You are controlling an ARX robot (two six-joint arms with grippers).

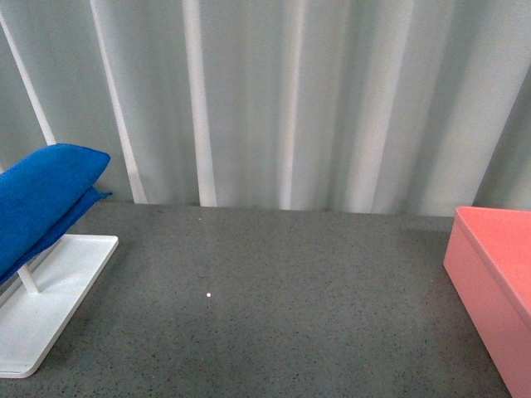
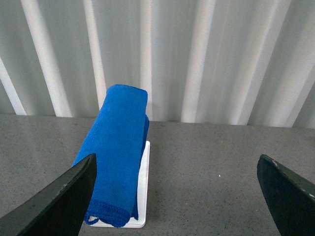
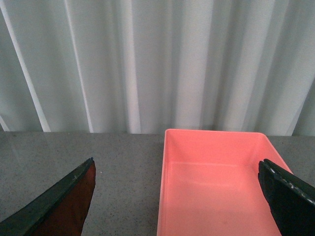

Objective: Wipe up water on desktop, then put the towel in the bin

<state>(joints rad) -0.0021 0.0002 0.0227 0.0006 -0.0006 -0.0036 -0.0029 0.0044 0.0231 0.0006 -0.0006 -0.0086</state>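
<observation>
**Towel** [image 1: 41, 199]: royal-blue terry cloth, folded. It was draped over a rack at the far-left edge of the front view, raised off the tabletop [image 1: 274, 290] and sloping down toward the camera. In the left wrist view its hemmed lower edge hung over the near end of the rack base [image 1: 58, 303]. Neither hand gripped it.

**Rack base**: flat white slab with rounded corners, lying on the tabletop beneath the towel. One slim white post [image 1: 29, 280] rose from it into the cloth.

**Tabletop**: dark grey, finely speckled, stone-like. A single tiny bright speck [image 1: 208, 294] showed near the middle, between rack and bin; whether it was water could not be told.

**Bin** [image 1: 498, 282]: salmon-pink rectangular plastic box with a thin rim. It stood on the tabletop at the right edge of the front view, well apart from the towel. The right wrist view showed its smooth pink floor and walls.

**Left hand** [image 2: 177, 158]: two dark fingers [image 2: 59, 201] spread wide apart. It was poised over the tabletop with the towel and rack ahead of it.

**Right hand** [image 3: 176, 163]: fingers likewise spread wide apart, facing the bin's open top.

**Curtain** [image 1: 290, 99]: pale grey-white and pleated, hanging behind the tabletop's far edge across all three views.
</observation>
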